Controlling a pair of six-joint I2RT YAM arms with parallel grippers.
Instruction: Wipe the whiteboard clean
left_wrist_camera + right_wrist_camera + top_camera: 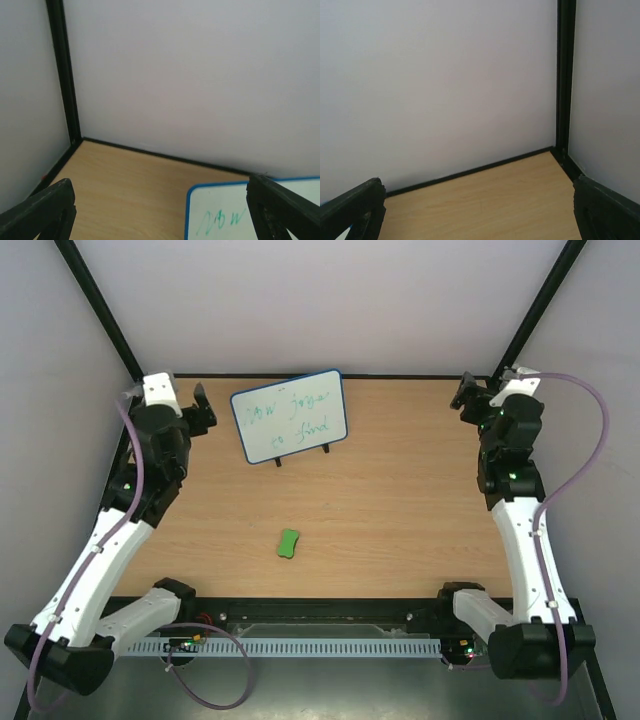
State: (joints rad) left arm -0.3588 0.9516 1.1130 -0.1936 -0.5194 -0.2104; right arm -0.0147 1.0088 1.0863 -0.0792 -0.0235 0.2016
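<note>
- The right hand (480,217) shows two black fingers (355,207), spread far apart at the lower corners.
- Between them lies wooden surface (490,195).
- Pale walls (435,85) meet at a black corner post (565,75).

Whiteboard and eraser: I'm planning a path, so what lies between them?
Nothing. In the top view, only bare table separates the whiteboard from the eraser.

Left arm (95,560), right arm (530,540) extended forward, jaws open.
</note>
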